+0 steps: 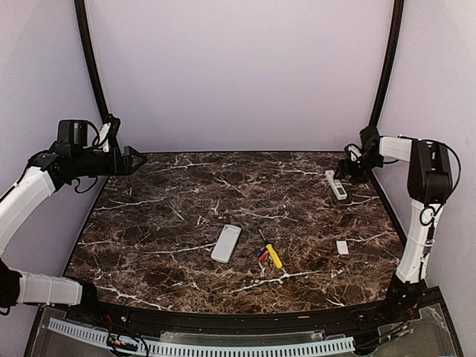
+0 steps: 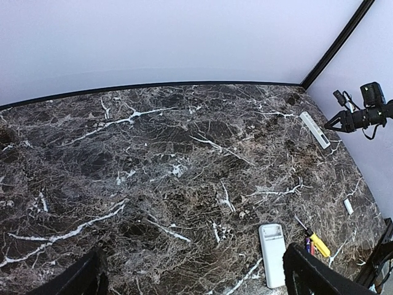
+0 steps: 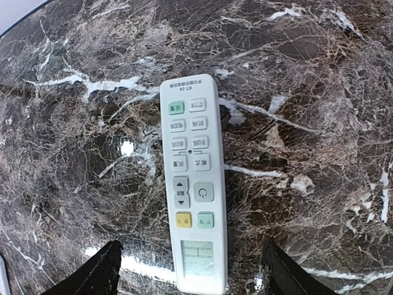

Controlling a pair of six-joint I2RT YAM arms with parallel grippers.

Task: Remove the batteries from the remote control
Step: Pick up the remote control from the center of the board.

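Note:
A white remote (image 1: 226,243) lies mid-table, with a rectangular recess at one end in the left wrist view (image 2: 272,255). Small red and blue batteries (image 1: 262,255) lie beside it on the marble, touching a yellow-handled screwdriver (image 1: 274,256); they also show in the left wrist view (image 2: 308,247). A second white remote (image 1: 336,184) lies buttons-up at the far right and fills the right wrist view (image 3: 192,184). My right gripper (image 1: 348,168) hovers open over it, its jaws either side of the display end (image 3: 191,279). My left gripper (image 1: 140,160) is open and empty, raised at the far left (image 2: 196,286).
A small flat white cover (image 1: 342,247) lies near the right edge, also seen in the left wrist view (image 2: 348,206). The dark marble table (image 1: 163,223) is bounded by black frame posts and pale walls at the back and sides.

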